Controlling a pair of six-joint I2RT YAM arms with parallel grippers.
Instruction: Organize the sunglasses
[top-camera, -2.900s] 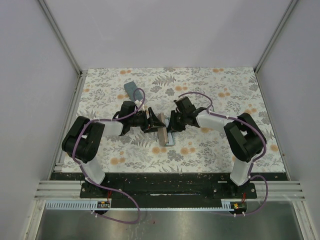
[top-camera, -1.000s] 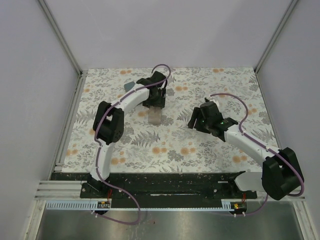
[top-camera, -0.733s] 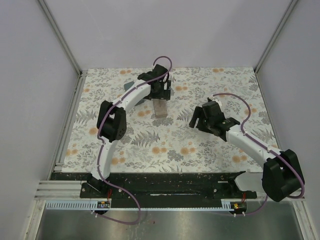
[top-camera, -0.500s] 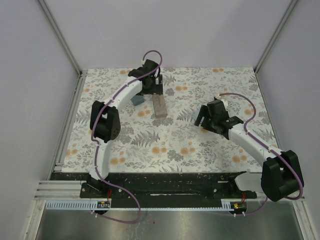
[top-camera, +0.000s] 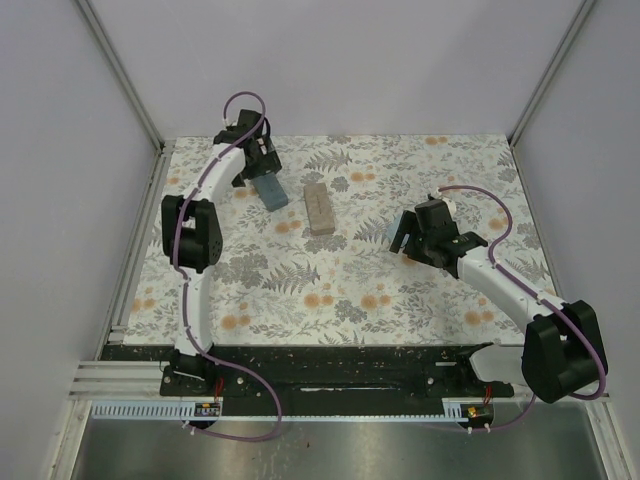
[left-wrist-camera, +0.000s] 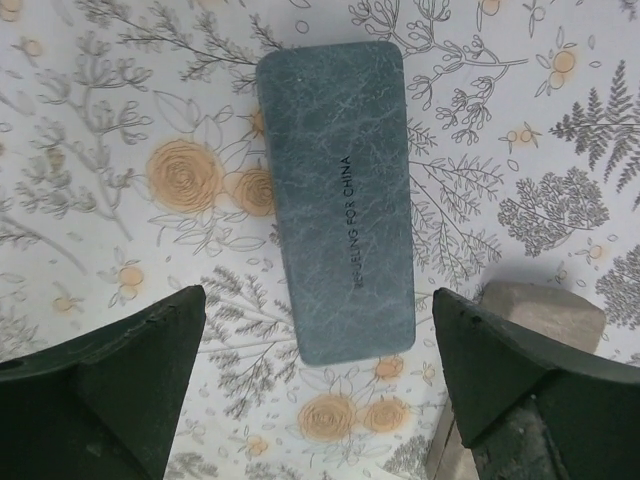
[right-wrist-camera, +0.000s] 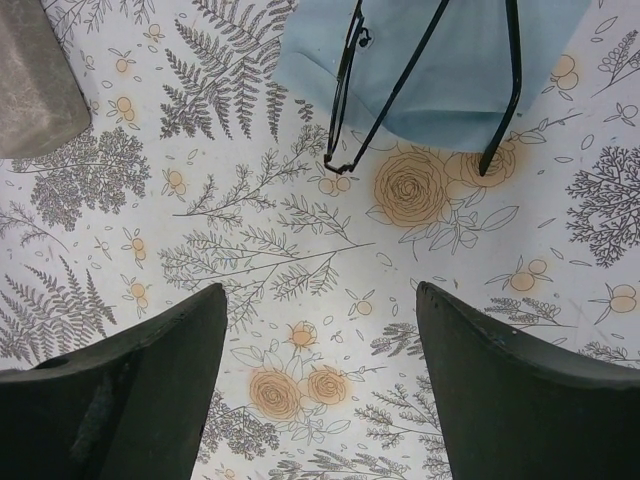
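- The right gripper (right-wrist-camera: 320, 310) hangs low over the flowered table (top-camera: 450, 170), right of the middle. Its fingers are spread wide and there is nothing between them.
- Just beyond its fingertips lies a light blue cloth (right-wrist-camera: 450, 100) with the sunglasses (right-wrist-camera: 399, 80) on top of it. The thin black arms cross the cloth, and their tips run past its edge onto the print. From the wrist view I can't see the front of the frame.
- Further in, near the table's middle, a tan case (top-camera: 319, 208) lies flat and closed, with nothing touching it.
- Just left of it, a bit further back, lies a slate-blue case (left-wrist-camera: 335, 200), also flat and closed, well apart from the sunglasses.
- Furthest off, the left gripper (left-wrist-camera: 318, 330) is stretched towards the back-left corner. It hovers above the slate-blue case with its fingers splayed to either side, gripping nothing.
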